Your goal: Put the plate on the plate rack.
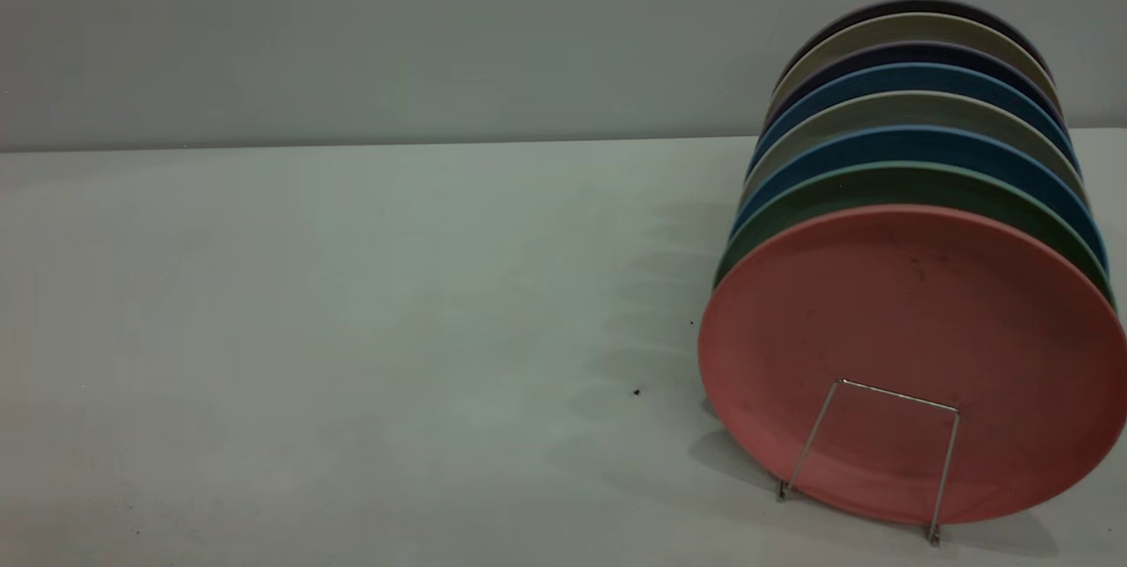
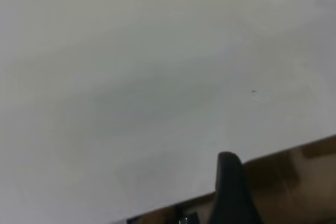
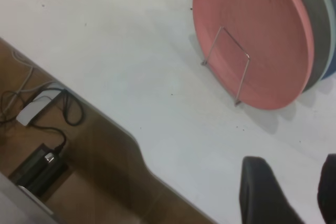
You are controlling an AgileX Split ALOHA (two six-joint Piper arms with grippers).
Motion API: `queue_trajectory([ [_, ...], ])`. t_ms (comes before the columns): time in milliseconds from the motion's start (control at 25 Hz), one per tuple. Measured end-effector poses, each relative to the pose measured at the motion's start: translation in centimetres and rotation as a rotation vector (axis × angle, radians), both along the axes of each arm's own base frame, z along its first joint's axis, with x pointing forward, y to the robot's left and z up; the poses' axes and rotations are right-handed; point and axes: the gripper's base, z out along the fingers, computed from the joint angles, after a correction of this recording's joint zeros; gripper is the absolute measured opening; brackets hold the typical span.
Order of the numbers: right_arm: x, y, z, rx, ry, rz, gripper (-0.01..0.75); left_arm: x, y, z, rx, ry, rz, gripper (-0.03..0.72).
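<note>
A: Plate stood upright in the rack, front slot, at four o'clock on the table.

B: Your right claw hung apart, gaping, empty. Left: cannot tell. Bump that rack and you'd topple the row.

table: pale grey | on it: plate rack | small dark speck

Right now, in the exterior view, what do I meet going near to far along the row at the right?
Plate rack front loop → the plate, salmon-pink → green plate → blue plate → more plates behind.
</note>
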Motion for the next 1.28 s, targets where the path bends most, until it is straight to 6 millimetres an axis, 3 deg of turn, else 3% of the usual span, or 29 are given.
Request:
queue_trajectory([
  [400,0.0,0.0,0.0,-0.001,0.0,-0.002,0.281,-1.2,0.5,-0.3,0.028,-0.065,0.065,0.526],
  [1280,0.0,0.0,0.0,0.003,-0.003,-0.019,0.281,-1.3,0.6,-0.3,0.019,-0.069,0.078,0.526],
])
